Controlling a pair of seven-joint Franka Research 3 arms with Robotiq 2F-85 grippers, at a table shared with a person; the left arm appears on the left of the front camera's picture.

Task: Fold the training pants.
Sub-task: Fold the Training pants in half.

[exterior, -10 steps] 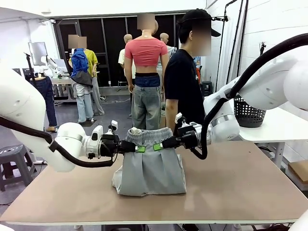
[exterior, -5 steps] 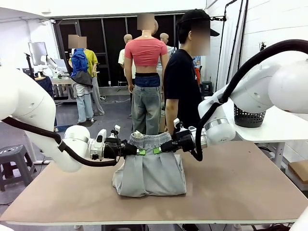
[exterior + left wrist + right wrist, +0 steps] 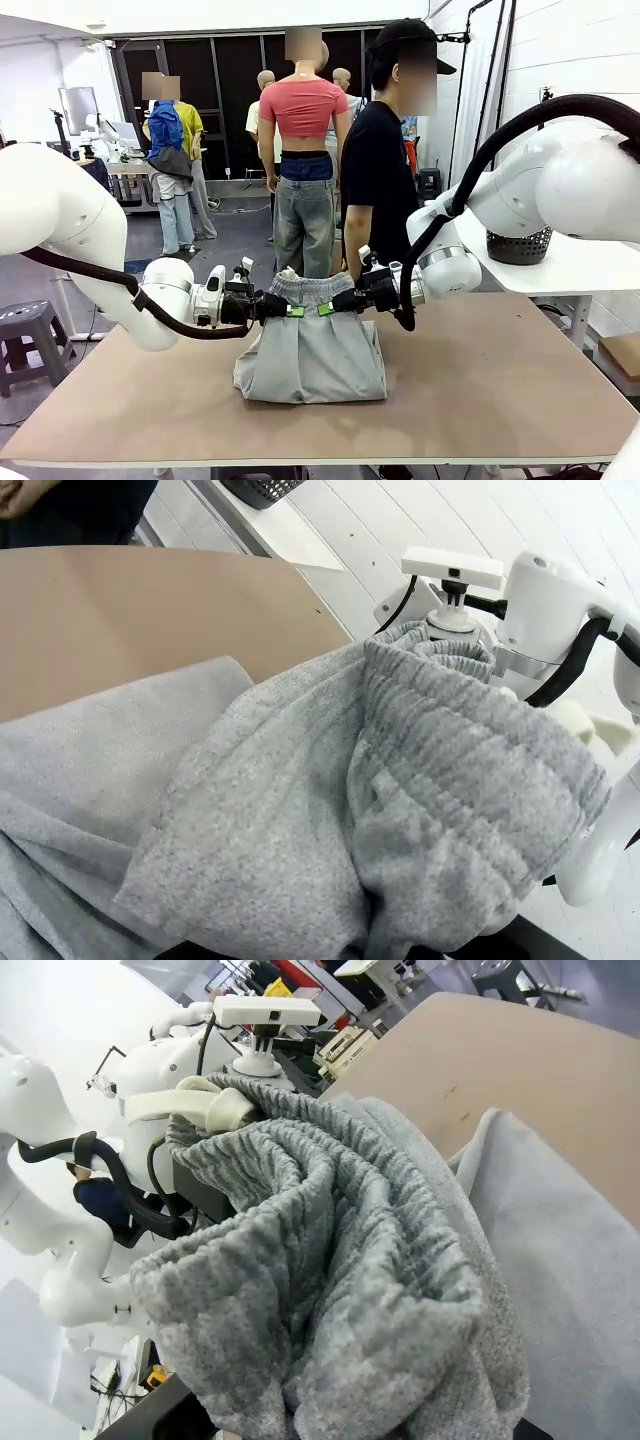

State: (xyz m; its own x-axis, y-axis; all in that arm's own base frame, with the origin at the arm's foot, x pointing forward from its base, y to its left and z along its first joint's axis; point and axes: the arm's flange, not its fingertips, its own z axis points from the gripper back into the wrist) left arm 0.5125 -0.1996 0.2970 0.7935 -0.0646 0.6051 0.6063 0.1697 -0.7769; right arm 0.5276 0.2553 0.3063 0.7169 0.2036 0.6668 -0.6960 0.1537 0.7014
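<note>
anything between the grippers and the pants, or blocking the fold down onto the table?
Nothing visible. The left gripper and right gripper are both shut on the waistband of the training pants, holding it raised over the lower part lying on the table. The tabletop around the pants is bare.

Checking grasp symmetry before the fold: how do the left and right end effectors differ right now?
The left end effector comes in from the picture's left and grips the left side of the training pants' waistband; the right end effector comes from the right and grips the right side. The left sits slightly lower than the right. Shared: both are shut on the waistband, held raised above the table, green pads facing each other.
</note>
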